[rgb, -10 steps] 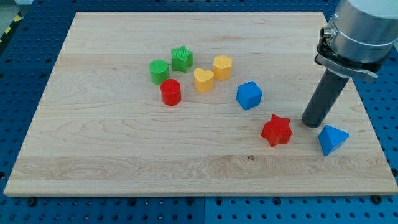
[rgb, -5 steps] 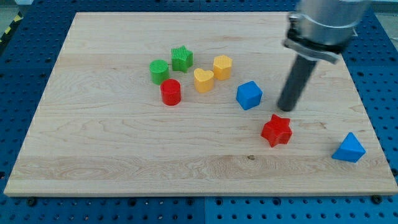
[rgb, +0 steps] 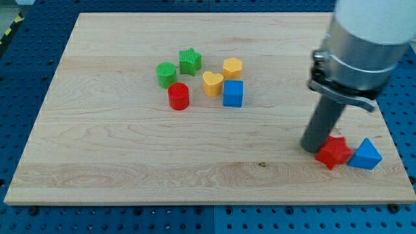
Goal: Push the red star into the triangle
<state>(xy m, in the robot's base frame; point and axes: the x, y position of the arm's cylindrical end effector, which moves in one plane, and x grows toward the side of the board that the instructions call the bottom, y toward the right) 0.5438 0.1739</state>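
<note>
The red star (rgb: pixel 334 153) lies near the board's lower right and touches the blue triangle (rgb: pixel 365 155) on its right. My tip (rgb: pixel 312 148) stands on the board right against the red star's left side. The rod rises from there toward the view's top right, and the arm hides part of the board behind it.
A cluster sits at the upper middle: green star (rgb: pixel 190 61), green cylinder (rgb: pixel 166 75), red cylinder (rgb: pixel 178 96), yellow heart (rgb: pixel 212 84), another yellow block (rgb: pixel 233 67) and a blue cube (rgb: pixel 233 93). The wooden board's right edge (rgb: pixel 389 130) runs close to the triangle.
The red star has moved right and down until it touches the blue triangle. My tip has moved from above the star to its left side. The blue cube has shifted left toward the yellow blocks.
</note>
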